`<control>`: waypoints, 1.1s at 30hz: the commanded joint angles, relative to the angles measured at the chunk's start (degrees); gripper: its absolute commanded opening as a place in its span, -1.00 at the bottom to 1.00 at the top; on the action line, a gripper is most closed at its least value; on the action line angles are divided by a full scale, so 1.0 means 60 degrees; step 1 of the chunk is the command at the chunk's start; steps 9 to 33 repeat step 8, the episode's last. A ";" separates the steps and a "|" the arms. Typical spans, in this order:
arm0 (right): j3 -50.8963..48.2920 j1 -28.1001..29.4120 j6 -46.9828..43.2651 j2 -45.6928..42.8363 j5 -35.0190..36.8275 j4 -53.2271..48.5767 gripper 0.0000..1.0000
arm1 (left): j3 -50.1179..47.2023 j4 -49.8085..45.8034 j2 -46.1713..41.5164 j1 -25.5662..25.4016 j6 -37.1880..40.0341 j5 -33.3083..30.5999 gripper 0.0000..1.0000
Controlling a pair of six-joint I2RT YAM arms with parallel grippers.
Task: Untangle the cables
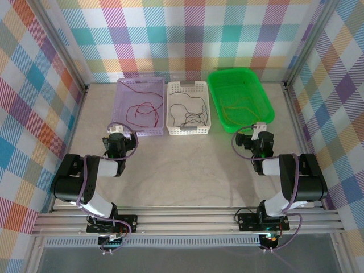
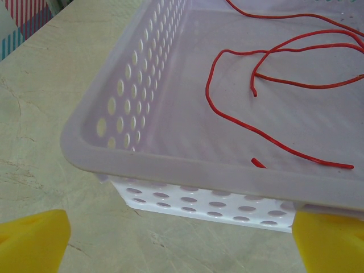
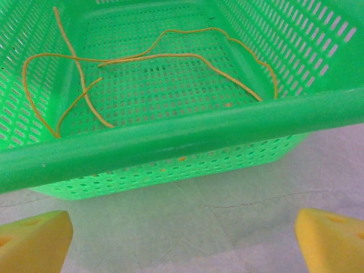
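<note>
Three containers in a row across the far half of the counter [image 1: 187,170]: lilac tray [image 1: 120,114] at left, white basket [image 1: 187,132] in the middle, green basket [image 1: 214,94] at right. Lilac and white side by side, almost touching; green just beside the white, turned a little askew.

Sorted by colour, one colour to each container. Red cables [image 2: 208,91] loose on the floor of the lilac tray, in open loops and curves, with one cut end close to the near wall in the left wrist view. Black cables [image 1: 190,116] in the white basket, a thin loop toward the far end and a denser snarl toward the near end; too fine to tell whether knotted. Orange-yellow cables [image 3: 148,57] on the mesh floor of the green basket, in long lazy curves, crossing one another toward the left side of the right wrist view.

Left arm [image 1: 85,176] folded low over the counter, with the left jaws just short of the near left corner of the lilac tray. Stand wide open, yellow pads [image 2: 34,242] far apart at the bottom corners of the left wrist view, gripping nothing, clear of the tray rim.

Right arm [image 1: 296,176] folded likewise, with the right jaws just short of the near rim of the green basket. Gape wide as well, yellow pads [image 3: 34,242] at both lower corners of the right wrist view, empty, with bare counter between.
</note>
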 commanded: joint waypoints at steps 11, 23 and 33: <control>0.0178 -0.0055 0.0132 -0.0118 -0.0154 0.0346 0.99 | -0.0069 0.0364 -0.0014 0.0186 -0.0040 0.0624 1.00; 0.0178 -0.0055 0.0132 -0.0118 -0.0154 0.0346 0.99 | -0.0069 0.0364 -0.0014 0.0186 -0.0040 0.0624 1.00; 0.0178 -0.0055 0.0132 -0.0118 -0.0154 0.0346 0.99 | -0.0069 0.0364 -0.0014 0.0186 -0.0040 0.0624 1.00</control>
